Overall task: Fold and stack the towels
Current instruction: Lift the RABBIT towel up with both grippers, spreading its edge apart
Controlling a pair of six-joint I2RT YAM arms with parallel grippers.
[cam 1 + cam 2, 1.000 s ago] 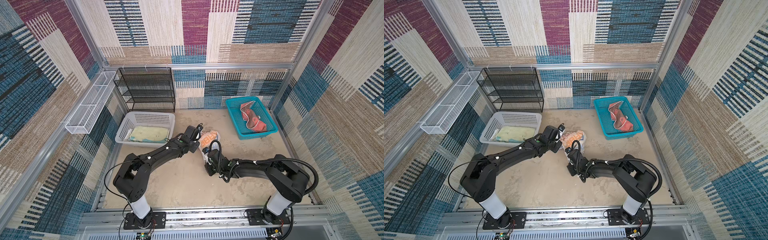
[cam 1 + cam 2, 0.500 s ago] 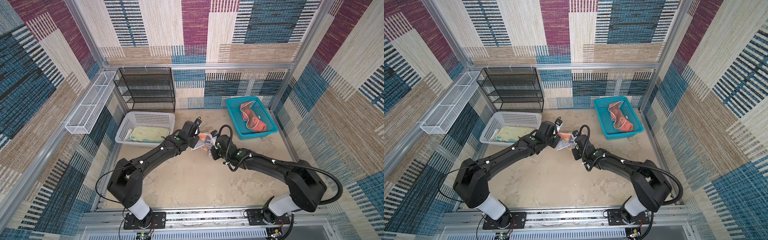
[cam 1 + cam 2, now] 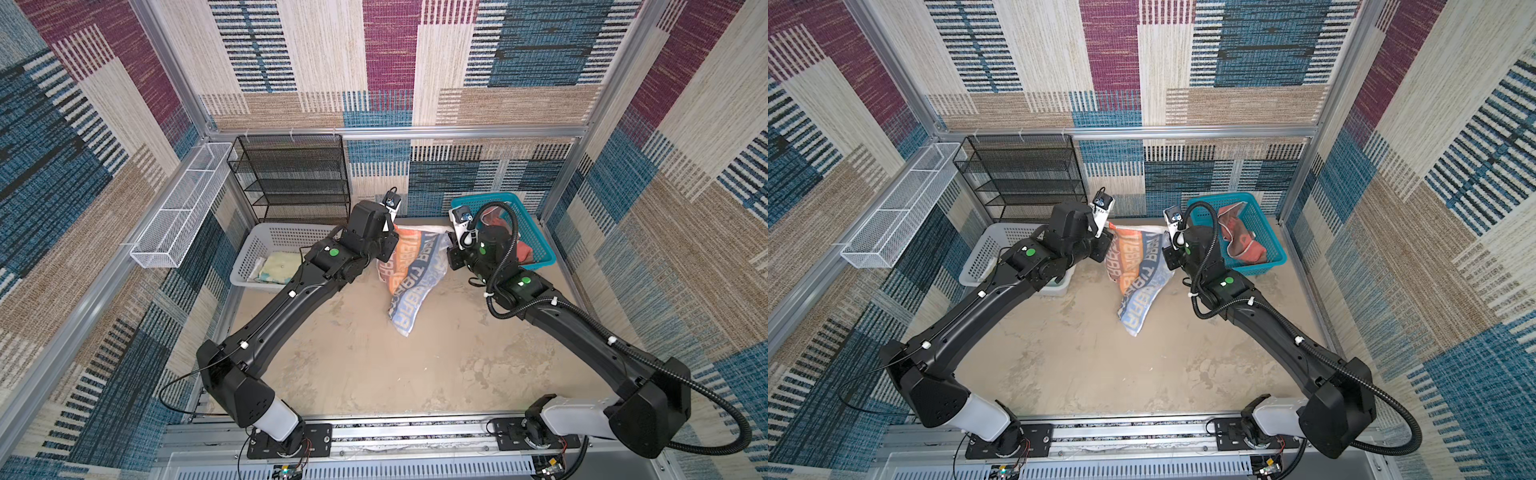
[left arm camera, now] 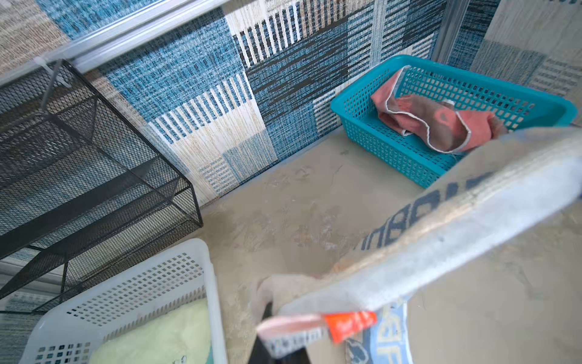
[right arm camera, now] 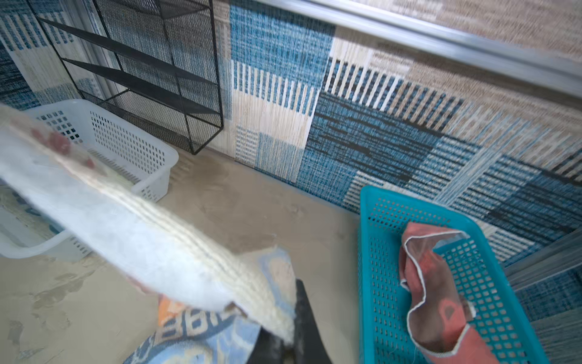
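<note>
Left fingers pinched tight on lettered towel corner, right fingers clamping opposite corner, towel hanging between

Robot lab test cell, not a home. Aluminium frame boxes in the table, and carpet-pattern panels cover every wall. Mesh rack is zip-tied to the back bar of the frame. Wire tray hangs on the frame left of the rack. Left arm and right arm bolt to a rail on the table edge opposite the rack, with a slotted cable duct beyond it. Household items look like props: white basket just in front of the rack, teal basket and towel to its right.
</note>
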